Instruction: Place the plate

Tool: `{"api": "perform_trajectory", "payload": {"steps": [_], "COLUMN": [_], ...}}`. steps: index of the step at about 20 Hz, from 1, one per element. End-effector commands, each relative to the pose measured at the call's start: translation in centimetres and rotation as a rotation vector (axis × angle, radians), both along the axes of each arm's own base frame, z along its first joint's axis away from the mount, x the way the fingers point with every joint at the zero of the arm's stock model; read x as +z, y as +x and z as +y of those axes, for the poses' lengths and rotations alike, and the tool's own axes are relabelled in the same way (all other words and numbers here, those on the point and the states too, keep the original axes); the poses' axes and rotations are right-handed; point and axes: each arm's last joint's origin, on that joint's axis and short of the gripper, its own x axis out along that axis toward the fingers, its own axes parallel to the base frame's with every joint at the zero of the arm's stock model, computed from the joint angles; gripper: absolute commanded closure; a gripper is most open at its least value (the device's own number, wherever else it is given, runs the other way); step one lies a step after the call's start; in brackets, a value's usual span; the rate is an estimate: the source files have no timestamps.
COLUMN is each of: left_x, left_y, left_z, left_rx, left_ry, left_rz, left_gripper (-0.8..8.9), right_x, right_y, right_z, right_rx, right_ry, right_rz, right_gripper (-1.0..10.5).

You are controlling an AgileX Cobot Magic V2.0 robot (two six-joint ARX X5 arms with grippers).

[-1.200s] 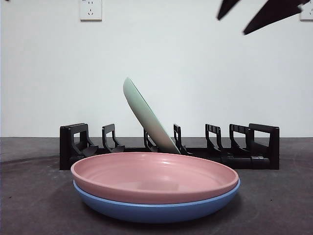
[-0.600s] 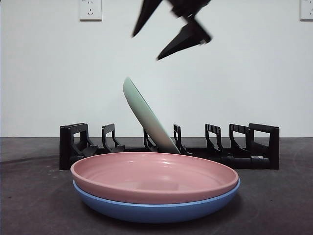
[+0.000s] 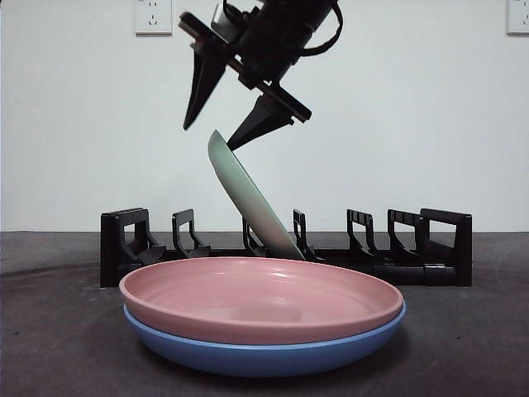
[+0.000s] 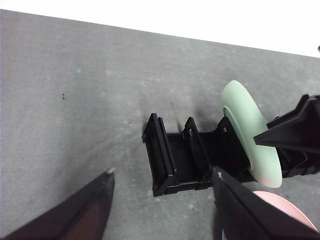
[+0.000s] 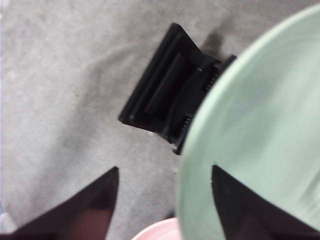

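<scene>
A pale green plate (image 3: 248, 198) leans tilted in a slot of the black rack (image 3: 372, 256). My right gripper (image 3: 208, 137) hangs open right above the plate's top rim, one jaw on each side, touching nothing. In the right wrist view the green plate (image 5: 260, 125) looms large past the right gripper (image 5: 165, 168), with the rack (image 5: 165, 95) beyond. My left gripper (image 4: 163, 171) is open and empty, well off from the rack (image 4: 175, 160) and the green plate (image 4: 247, 130). A pink plate (image 3: 264, 298) lies stacked on a blue plate (image 3: 264, 356) in front.
The rack has several empty slots on both sides of the green plate. The stacked plates sit close in front of the rack on the dark table (image 3: 50, 331). A white wall with sockets (image 3: 153, 16) stands behind.
The right gripper has come down from the top right and moved left, arriving just above the green plate's rim. The plates and rack have not moved.
</scene>
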Motion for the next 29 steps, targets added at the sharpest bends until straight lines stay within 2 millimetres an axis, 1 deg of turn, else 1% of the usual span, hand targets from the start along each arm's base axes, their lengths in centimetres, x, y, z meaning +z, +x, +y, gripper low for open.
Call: {"api": "perform_trajectory", "payload": {"steps": [1,2,4,6,8,10,12,16,18,20,21,23,24,26,28,29], "left_x": [0.5,0.5,0.5,0.6,0.6,0.6,0.6,0.6,0.6,0.6,0.6,0.6,0.6,0.6,0.6,0.6], "left_y": [0.1,0.1,0.1,0.1,0.1,0.1,0.1,0.1,0.1,0.1,0.1,0.1,0.1,0.1,0.1,0.1], "left_z": [0.0,0.0,0.0,0.0,0.0,0.0,0.0,0.0,0.0,0.0,0.0,0.0,0.0,0.0,0.0,0.0], "left_rx": [-0.005,-0.006,-0.005,-0.004,-0.003,-0.003,-0.003,-0.003,-0.003,-0.003,-0.003,-0.003,-0.003,-0.003,-0.003,-0.003], "left_ry": [0.011,0.011,0.009,0.009,0.006,0.006,0.006,0.007,0.007,0.007,0.007,0.007,0.007,0.007,0.007,0.007], "left_rz": [-0.025,-0.026,-0.032,-0.035,-0.034,-0.034,-0.034,-0.037,-0.038,-0.037,-0.037,-0.037,-0.037,-0.037,-0.037,-0.037], "left_gripper": [5.01,5.01,5.01,5.01,5.01,5.01,5.01,5.01,5.01,5.01,5.01,5.01,5.01,5.01,5.01,5.01], "right_x": [-0.2,-0.1,0.0,0.2,1.0,2.3,4.1,7.5,9.1,10.6,11.1,11.7,11.9,12.0,11.1,10.3], "right_y": [0.2,0.1,0.1,0.0,-0.3,-0.7,-1.3,-3.2,-4.5,-6.2,-7.2,-9.1,-10.1,-12.3,-14.5,-15.8], "right_z": [0.9,1.0,1.0,0.9,0.7,0.4,0.0,-1.2,-1.7,-2.2,-2.2,-2.1,-2.2,-2.4,-3.1,-3.7], "right_rx": [0.013,0.021,0.025,0.030,0.033,0.040,0.052,0.089,0.142,0.208,0.233,0.230,0.229,0.252,0.271,0.272], "right_ry": [-0.011,-0.012,-0.011,-0.009,0.002,0.019,0.057,0.114,0.112,0.090,0.054,-0.043,-0.060,-0.027,0.007,0.006], "right_rz": [-0.026,-0.034,-0.039,-0.044,-0.061,-0.093,-0.122,-0.176,-0.252,-0.327,-0.367,-0.423,-0.440,-0.489,-0.533,-0.553], "right_gripper": [7.9,8.5,9.2,9.3,9.3,9.3,9.3,9.3,9.3,9.3,9.3,9.3,9.3,9.3,9.3,9.3]}}
